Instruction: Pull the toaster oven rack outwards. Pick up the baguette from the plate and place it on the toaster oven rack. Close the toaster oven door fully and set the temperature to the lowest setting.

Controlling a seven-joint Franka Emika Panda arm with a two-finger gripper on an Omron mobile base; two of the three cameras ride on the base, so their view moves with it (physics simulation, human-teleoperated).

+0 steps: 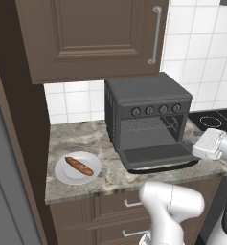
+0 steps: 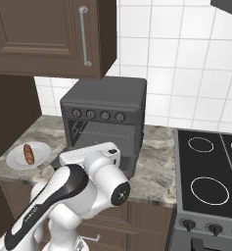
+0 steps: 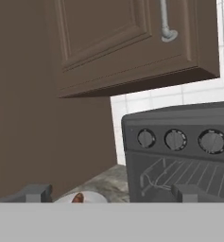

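The dark grey toaster oven (image 1: 146, 103) stands on the counter with its door (image 1: 158, 155) dropped flat. Its wire rack (image 1: 148, 124) sits inside the cavity. To its left, the golden-brown baguette (image 1: 79, 166) lies on the white plate (image 1: 62, 174). My white hand (image 1: 211, 143) hovers at the door's right end, about level with it. In the hand view my gripper (image 3: 112, 194) is open with nothing between its fingertips (image 3: 35, 193), and it faces the knobs (image 3: 176, 140) and the rack (image 3: 189, 172). The baguette (image 3: 77, 197) peeks in at that view's bottom.
A brown wall cabinet (image 1: 91, 38) hangs above the oven, and a tall brown panel (image 1: 9, 119) closes off the counter's left end. A black stovetop (image 2: 210, 171) lies to the oven's right. Drawers (image 1: 129, 206) run under the marble counter (image 1: 76, 139).
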